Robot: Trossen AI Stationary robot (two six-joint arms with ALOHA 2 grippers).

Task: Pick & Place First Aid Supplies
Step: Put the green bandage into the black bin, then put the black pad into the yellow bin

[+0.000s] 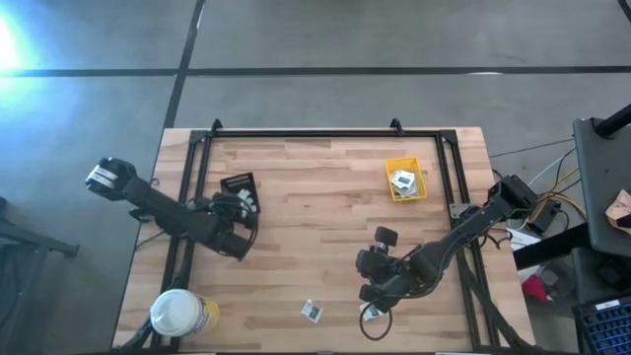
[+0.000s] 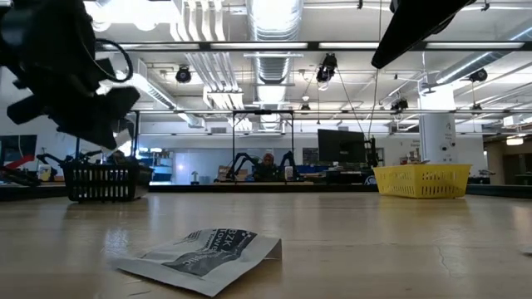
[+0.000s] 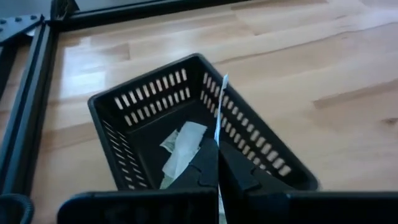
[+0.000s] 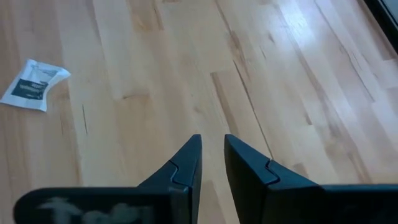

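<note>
A thin pale strip packet (image 3: 219, 112) was held edge-up between the fully closed fingers of the left gripper (image 3: 217, 165), directly above the slotted black plastic tray (image 3: 124, 143); it was judged to be held there so that it would drop inside once released. A crumpled pale strip (image 3: 181, 148) already lay on the tray's floor, which suggested that the strips were being sorted into this tray. In the high view the tray (image 1: 237, 183) sat near the counter's left rail, with the left gripper (image 1: 240, 209) just beside it.

The right gripper (image 4: 211, 165) was hovering low over bare light wooden counter (image 4: 280, 74), its fingers parted by a narrow gap and nothing seen between them. A white square packet with a dark grey centre (image 4: 32, 84) lay flat on the counter, well apart from those fingers; it was judged to be the next item due for pickup. In the small yellow perforated bin (image 1: 406, 179), white square packets (image 1: 401, 179) had been collected
</note>
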